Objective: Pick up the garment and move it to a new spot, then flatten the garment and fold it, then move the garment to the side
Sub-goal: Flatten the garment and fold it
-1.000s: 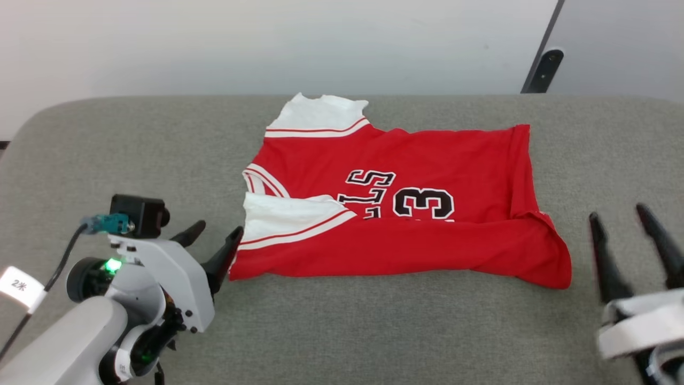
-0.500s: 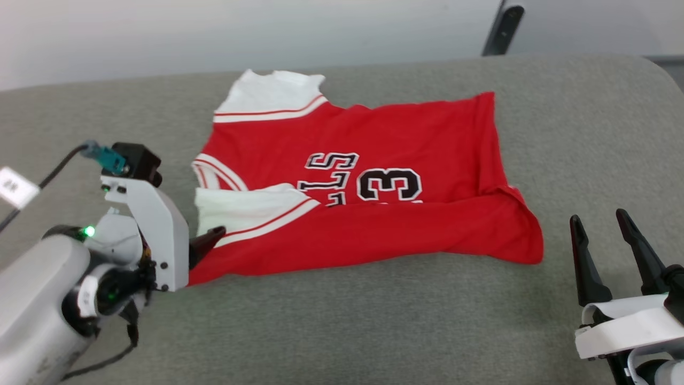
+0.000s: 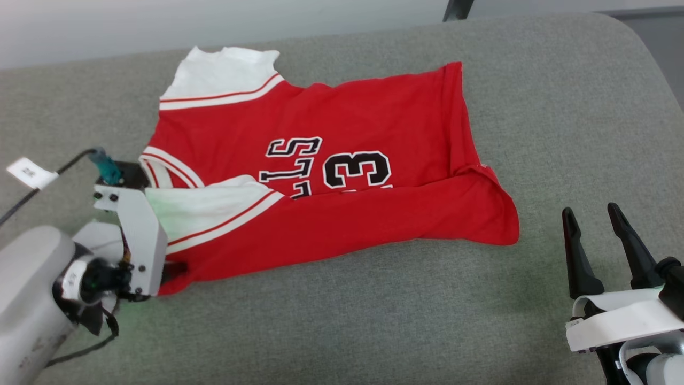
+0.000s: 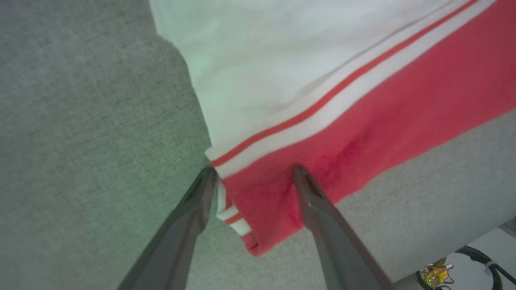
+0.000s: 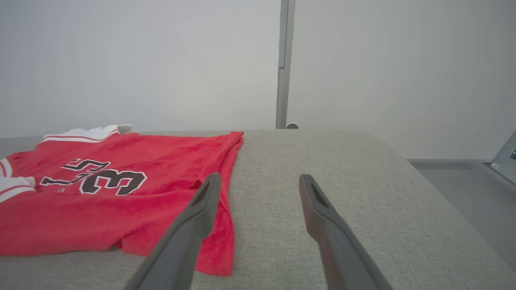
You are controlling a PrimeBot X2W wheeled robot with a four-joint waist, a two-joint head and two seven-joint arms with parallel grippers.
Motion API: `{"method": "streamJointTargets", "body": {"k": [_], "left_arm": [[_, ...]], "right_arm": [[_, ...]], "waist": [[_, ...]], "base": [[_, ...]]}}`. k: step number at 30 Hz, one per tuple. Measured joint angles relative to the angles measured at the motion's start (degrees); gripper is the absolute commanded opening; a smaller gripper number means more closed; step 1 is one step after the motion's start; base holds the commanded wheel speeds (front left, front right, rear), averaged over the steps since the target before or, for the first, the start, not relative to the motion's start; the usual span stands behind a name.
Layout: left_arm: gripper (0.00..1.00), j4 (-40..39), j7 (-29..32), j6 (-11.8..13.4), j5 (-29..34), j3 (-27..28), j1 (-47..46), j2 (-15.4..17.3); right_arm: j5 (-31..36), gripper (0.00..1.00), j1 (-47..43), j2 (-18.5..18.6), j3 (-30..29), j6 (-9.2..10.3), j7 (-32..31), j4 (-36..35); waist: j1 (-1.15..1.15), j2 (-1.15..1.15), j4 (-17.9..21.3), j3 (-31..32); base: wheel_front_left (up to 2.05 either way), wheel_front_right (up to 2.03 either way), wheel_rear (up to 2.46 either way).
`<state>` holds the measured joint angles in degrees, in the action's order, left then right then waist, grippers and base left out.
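Observation:
The garment (image 3: pixel 342 128), a red jersey with white sleeves and a black "3", lies across the grey cushioned surface with its near long edge folded over. My left gripper (image 3: pixel 173 269) is at its near left corner, largely hidden behind the wrist. In the left wrist view the left gripper (image 4: pixel 254 172) is open, with the garment's (image 4: pixel 363 117) striped hem corner lying between the two fingers. My right gripper (image 3: pixel 593 224) stands open to the right of the garment's near right corner, touching nothing. Seen from the right wrist, the right gripper (image 5: pixel 260 179) spreads over bare cushion beside the garment (image 5: pixel 100 201).
The grey cushioned surface (image 3: pixel 342 326) rounds off at its far right edge (image 3: pixel 654 69), with floor beyond. A pale wall and a dark post (image 3: pixel 457 6) stand behind. A cable with a white tag (image 3: pixel 29 172) trails from my left wrist.
The camera has turned, shifting the whole picture. My left gripper has come down from beside the garment to straddle its near left corner. Both grippers have stayed open.

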<state>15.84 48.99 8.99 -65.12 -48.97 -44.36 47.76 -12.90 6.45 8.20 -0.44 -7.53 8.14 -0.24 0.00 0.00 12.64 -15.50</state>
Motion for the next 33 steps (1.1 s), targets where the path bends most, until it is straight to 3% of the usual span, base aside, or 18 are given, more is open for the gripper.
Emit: {"method": "streamJointTargets", "body": {"k": [7,10,15,19,26,30,33], "left_arm": [[1.00,5.1,0.5,-0.1,-1.0,0.5,-1.5,-2.4],[0.00,7.2,1.3,0.5,-2.1,0.8,-2.2,-3.7],[0.00,8.8,2.4,1.1,-2.4,0.7,-3.3,-5.2],[0.00,8.8,2.3,0.6,-1.9,0.3,-3.9,-5.9],[0.00,8.9,1.9,-0.2,-1.5,-0.2,-5.0,-7.1],[0.00,9.0,1.7,-0.6,-0.8,-0.7,-5.9,-8.2],[0.00,9.3,1.4,-1.0,-0.5,-0.8,-6.4,-9.1]], "right_arm": [[-0.7,1.00,0.5,-0.7,-0.1,0.00,-0.1,0.1],[-0.7,1.00,1.5,-0.7,0.3,0.00,-0.7,0.2],[-1.6,1.00,2.0,0.4,1.6,0.00,-4.4,0.2],[-4.8,1.00,2.9,1.8,2.7,0.00,-12.1,0.1],[-12.7,1.00,11.4,7.2,5.6,0.01,-34.4,1.5],[-16.2,1.00,17.2,9.7,6.6,0.02,-49.2,5.2],[-17.3,1.00,21.6,11.2,7.9,0.01,-56.8,8.3]], "waist": [[0.00,0.00,0.6,-1.9],[0.00,0.00,0.4,-2.2],[0.00,0.00,-0.3,-2.3],[0.00,0.00,-1.0,-2.3],[0.00,0.00,-2.2,-2.6],[0.00,0.00,-3.1,-3.0],[0.00,0.00,-3.8,-3.3]], "base": [[0.00,0.00,0.00],[0.00,0.00,0.00],[0.00,0.00,0.00],[0.00,0.00,0.00],[0.00,0.00,0.00],[0.00,0.00,0.00],[0.00,0.00,0.00]]}}
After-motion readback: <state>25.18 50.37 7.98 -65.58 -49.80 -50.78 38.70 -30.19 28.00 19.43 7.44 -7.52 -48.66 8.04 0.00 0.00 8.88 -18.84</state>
